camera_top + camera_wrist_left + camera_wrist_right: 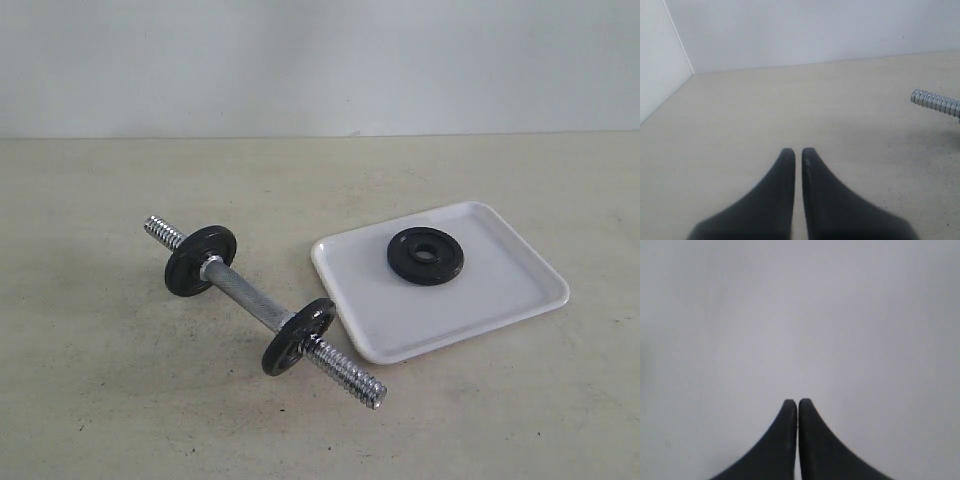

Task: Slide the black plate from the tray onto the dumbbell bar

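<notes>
A black plate lies flat in the white tray at the right of the exterior view. To its left the chrome dumbbell bar rests slanted on the table, carrying two more black discs, one near each end. Neither arm shows in the exterior view. My left gripper is shut and empty over bare table, with a threaded bar end off to one side. My right gripper is shut and empty, facing only a blank pale surface.
A beige tabletop runs back to a plain white wall. In the left wrist view a second white wall meets the table at a corner.
</notes>
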`<control>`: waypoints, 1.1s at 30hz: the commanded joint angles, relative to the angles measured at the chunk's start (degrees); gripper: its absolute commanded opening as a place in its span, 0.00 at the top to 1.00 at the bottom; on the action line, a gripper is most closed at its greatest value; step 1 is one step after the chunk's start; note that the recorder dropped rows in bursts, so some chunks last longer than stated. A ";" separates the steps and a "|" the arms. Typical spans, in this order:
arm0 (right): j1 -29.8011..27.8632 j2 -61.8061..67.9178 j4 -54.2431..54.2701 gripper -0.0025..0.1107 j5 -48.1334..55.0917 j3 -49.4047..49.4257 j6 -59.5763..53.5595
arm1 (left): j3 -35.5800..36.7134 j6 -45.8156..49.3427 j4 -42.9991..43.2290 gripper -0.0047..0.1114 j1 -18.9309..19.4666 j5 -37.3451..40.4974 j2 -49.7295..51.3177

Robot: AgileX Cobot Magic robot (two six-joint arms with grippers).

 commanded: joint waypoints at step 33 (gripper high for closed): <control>0.13 23.40 -6.67 0.98 49.33 -23.52 -18.77 | 0.20 -0.55 0.39 0.92 -0.18 -0.81 -0.23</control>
